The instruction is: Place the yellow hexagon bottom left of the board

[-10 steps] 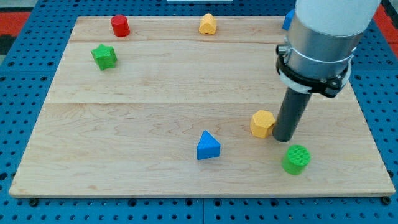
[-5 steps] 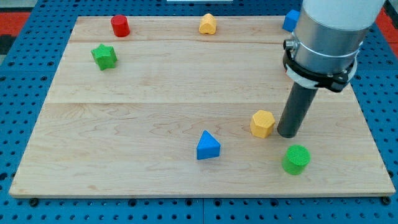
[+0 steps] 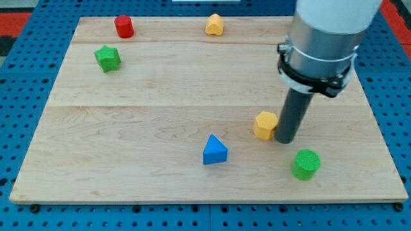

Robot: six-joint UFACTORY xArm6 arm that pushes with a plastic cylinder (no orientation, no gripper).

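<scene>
One rod serves as end effector, with no jaws to open or close; my tip (image 3: 285,140) touches the yellow hexagon (image 3: 265,125) from the view's right, right of the bench's (image 3: 160,83) centre. The green cylinder (image 3: 306,164) and the blue triangular block (image 3: 214,151) sit nearby.

My tip (image 3: 285,140) touches the yellow hexagon (image 3: 265,125) on its right side; the blue triangle (image 3: 214,150) lies to the lower left of them, the green cylinder (image 3: 306,164) to the lower right; the red cylinder (image 3: 124,27), green star (image 3: 107,58) and yellow heart-like block (image 3: 214,25) sit along the surface's (image 3: 154,90) top.
</scene>
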